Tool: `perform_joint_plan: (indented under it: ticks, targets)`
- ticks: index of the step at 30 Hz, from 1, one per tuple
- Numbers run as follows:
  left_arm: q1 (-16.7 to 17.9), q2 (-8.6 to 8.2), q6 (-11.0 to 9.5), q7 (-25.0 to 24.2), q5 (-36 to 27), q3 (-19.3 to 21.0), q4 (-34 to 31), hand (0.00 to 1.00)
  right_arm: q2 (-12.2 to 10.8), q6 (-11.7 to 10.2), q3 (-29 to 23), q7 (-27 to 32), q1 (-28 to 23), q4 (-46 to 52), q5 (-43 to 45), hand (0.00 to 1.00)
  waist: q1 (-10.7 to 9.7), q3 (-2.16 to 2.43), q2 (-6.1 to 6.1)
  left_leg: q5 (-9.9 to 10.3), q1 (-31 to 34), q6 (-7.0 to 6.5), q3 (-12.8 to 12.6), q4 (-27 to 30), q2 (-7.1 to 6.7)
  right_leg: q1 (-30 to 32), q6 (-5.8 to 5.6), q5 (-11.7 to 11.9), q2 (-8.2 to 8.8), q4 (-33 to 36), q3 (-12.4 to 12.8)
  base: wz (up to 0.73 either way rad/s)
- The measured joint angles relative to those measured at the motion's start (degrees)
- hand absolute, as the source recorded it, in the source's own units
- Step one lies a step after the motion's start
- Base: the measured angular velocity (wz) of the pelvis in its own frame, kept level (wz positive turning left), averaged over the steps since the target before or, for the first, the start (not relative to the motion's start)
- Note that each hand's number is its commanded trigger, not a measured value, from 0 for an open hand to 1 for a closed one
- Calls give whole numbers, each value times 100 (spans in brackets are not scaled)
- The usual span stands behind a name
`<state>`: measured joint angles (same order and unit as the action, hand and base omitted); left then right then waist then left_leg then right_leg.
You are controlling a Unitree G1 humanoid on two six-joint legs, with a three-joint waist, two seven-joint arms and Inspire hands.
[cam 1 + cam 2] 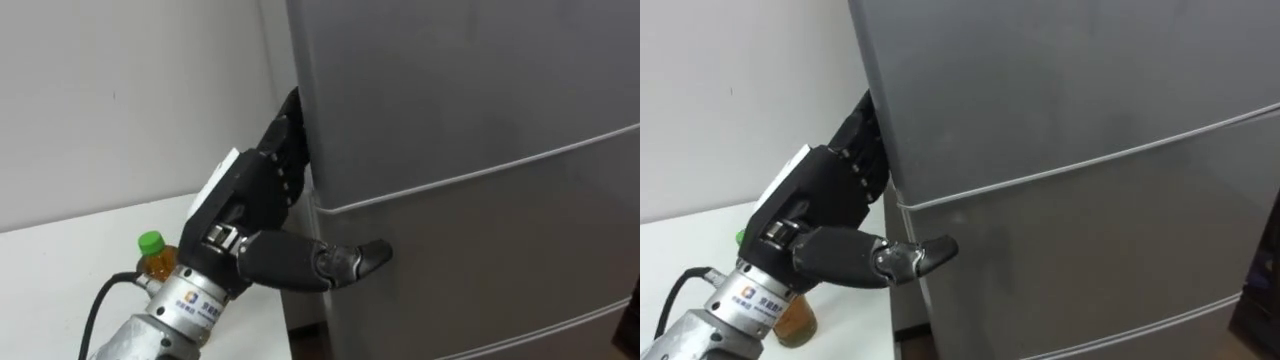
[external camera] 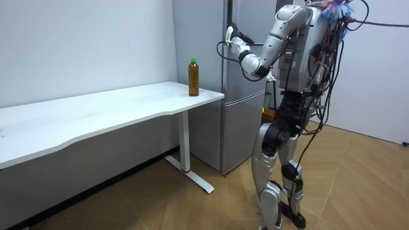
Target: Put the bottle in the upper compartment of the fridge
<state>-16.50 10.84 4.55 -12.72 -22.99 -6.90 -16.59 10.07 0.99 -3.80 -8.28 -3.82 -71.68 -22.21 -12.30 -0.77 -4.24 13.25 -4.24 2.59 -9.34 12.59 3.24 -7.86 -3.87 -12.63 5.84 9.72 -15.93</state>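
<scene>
Left eye view is showing the left robot hand resting against the left edge of the fridge, level with the seam under the upper door. Its thumb is lying straight across the front just below that seam. The tips of its fingers are lying hidden behind the edge, so I cannot tell whether it is gripping the door. It is holding no bottle. The bottle is standing upright on the table, green cap on top and long axis vertical. It is peeking out from behind the wrist, below and to the left of the robot hand, near it but apart.

Room view is showing the robot standing close before the fridge, left arm reaching up to the door edge. The bottle is standing on the table corner nearest the fridge, lower than the raised robot hand and on the room view's left of it. The upper door is looking shut.

Right eye view is giving the same arrangement, with the bottle's amber body showing under the wrist. By my reading, the left arm is the nearer one. The door is needing to come open first. Then a reach down and leftward, meeting the upright bottle from the side, is looking like the fitting approach.
</scene>
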Motion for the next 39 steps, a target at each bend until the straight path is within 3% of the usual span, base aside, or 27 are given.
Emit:
perform_joint_plan:
  ticks: [2,3,4,5,7,14,17,21,25,30,33,39]
  targets:
    - [0,-1,19,-51,4,-2,-41,0,15,15,38,0,31,-6,6,0,0,6,-8,0,29,0,5,3,0,21,0,0,0,-2,-10,5]
    - [0,-1,21,-76,4,-5,-67,7,17,34,45,1,53,-22,6,0,1,14,-16,0,55,0,8,6,0,43,0,0,0,-1,-20,5]
    - [0,0,23,-106,1,-9,-95,55,17,32,64,1,51,-40,-1,0,1,15,-17,0,67,0,16,2,0,54,0,0,0,-1,-29,4]
    - [1,0,26,-126,1,-9,-106,73,17,31,77,2,56,-54,-4,0,5,15,-18,0,68,0,16,2,0,54,0,0,0,-1,-29,0]
    - [1,9,29,-141,4,-23,-150,100,14,27,103,1,106,-90,-5,0,6,24,-24,0,75,0,16,4,0,54,-1,2,0,-1,-40,2]
    - [2,14,-14,-17,19,20,-281,100,42,-27,323,-7,162,-176,-20,0,50,30,21,0,92,0,60,5,-3,43,-5,20,1,1,-65,6]
    - [26,36,-14,-39,14,-106,-353,100,54,-46,387,-7,158,-184,-20,0,134,11,49,0,95,0,78,4,-6,31,-3,31,1,2,-64,7]
    - [25,80,-19,-29,19,-120,-389,79,70,-48,508,-8,164,-185,-7,0,159,10,51,0,120,0,91,7,-8,27,1,47,3,-2,-102,6]
    - [25,97,-22,-9,17,-143,-404,45,74,-47,508,-10,187,-185,-5,0,151,9,45,0,133,0,122,10,-11,8,1,47,4,-7,-139,7]
    - [24,95,-56,-32,13,-236,-495,26,77,-45,519,-10,199,-186,-3,0,143,7,30,0,129,0,143,12,-16,-11,1,47,4,-8,-142,2]
    - [24,95,-85,-44,13,-318,-542,0,80,-45,529,-11,204,-186,-2,0,142,3,22,0,126,0,144,12,-16,-16,1,47,4,-8,-142,0]
    - [24,94,-90,-54,11,-402,-568,0,88,-44,532,-11,208,-186,-6,0,127,1,6,0,122,0,143,12,-16,-20,1,47,4,-12,-147,0]
